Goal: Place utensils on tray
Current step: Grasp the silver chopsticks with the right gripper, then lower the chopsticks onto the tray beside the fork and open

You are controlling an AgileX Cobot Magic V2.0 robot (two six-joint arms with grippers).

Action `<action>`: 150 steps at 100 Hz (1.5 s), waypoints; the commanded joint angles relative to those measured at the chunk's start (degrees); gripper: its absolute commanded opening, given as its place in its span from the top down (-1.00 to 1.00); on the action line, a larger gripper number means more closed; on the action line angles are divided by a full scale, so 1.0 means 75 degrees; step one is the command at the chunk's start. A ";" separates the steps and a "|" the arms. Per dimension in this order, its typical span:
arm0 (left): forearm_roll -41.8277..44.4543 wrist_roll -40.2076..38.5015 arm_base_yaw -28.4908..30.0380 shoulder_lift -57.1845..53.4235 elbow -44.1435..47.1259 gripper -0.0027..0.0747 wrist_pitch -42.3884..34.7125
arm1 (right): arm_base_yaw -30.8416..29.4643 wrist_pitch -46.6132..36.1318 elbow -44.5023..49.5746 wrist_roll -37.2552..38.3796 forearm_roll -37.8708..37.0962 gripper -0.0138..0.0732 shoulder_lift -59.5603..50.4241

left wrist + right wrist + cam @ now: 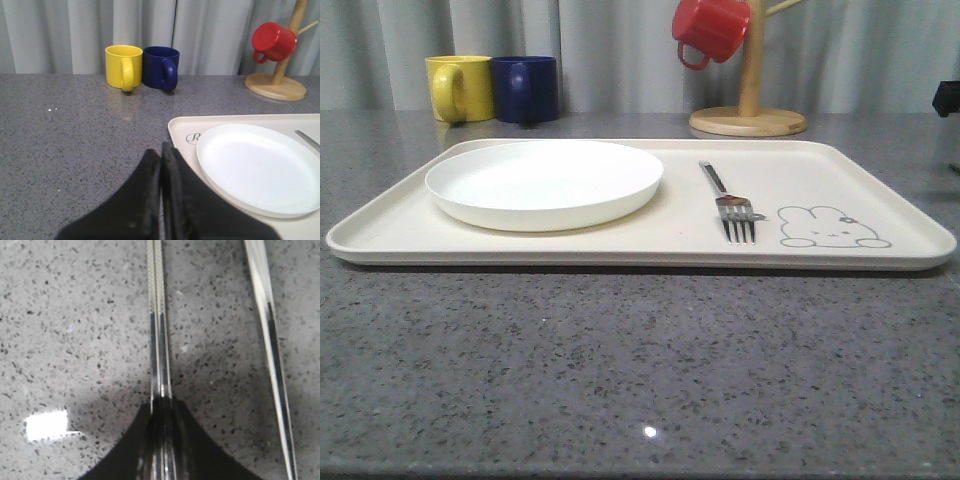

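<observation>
Front view: cream tray flat on grey speckled countertop, long side toward camera. White plate on tray's left half, upright, nothing on it. Fork on tray right of plate and apart from it, tines toward near edge, handle pointing away. Tine tips just left of grey rabbit drawing at near right corner. Beyond tray, far left: yellow mug and blue mug side by side, touching or nearly so. Far right: wooden mug stand, red mug hung on a peg.

Left wrist view: left gripper over bare countertop just off tray's left end, black fingers pressed together, nothing between them. Plate rim close beside. Part of fork handle visible past plate.

Right wrist view: right gripper low over countertop, fingers closed on pair of flat metal chopsticks, which lie tight together and run straight out from fingertips; textured end farthest from gripper. Second slim shiny metal utensil alongside, apart from chopsticks, on countertop; kind not clear. Bright light reflection on stone near fingers.
</observation>
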 commanded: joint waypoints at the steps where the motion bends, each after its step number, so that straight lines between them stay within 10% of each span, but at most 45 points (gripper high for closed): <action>1: -0.0054 0.0005 -0.0029 0.0060 -0.0194 0.98 -0.0567 | -0.0045 0.0031 -0.0280 -0.0068 0.0037 0.78 -0.0397; 80: -0.0054 0.0005 -0.0029 0.0060 -0.0194 0.98 -0.0567 | 0.3284 -0.0493 -0.0561 0.2806 -0.0379 0.78 -0.1390; 150: -0.0054 0.0005 -0.0029 0.0060 -0.0194 0.98 -0.0567 | 0.3458 -0.1225 -0.0561 0.3514 -0.0349 0.78 -0.0103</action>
